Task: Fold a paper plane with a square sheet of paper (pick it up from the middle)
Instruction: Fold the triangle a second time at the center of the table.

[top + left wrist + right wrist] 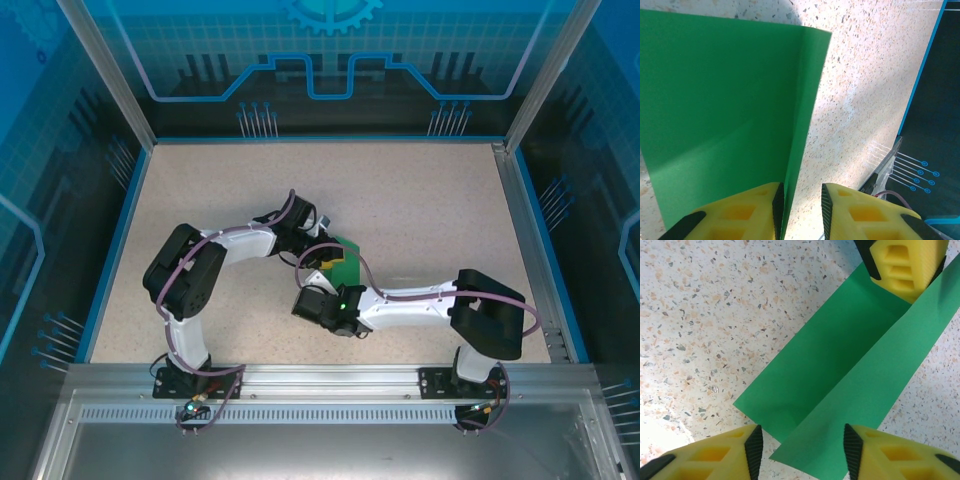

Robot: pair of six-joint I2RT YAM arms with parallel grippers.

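Top external: left gripper [322, 238] and right gripper [323, 268] meet over the green paper [350, 258] near the table [430, 200] middle.
Left wrist view shows the left gripper [801, 202] with jaws apart, the paper's raised half standing between them, close against one finger. Right gripper [802, 447] is spread wide, straddling the crease's near end; one half lies flat, the other tilts up.

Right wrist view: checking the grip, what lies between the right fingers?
The near end of the paper, creased lengthwise, sits in the open gap of the right gripper, in the right wrist view.
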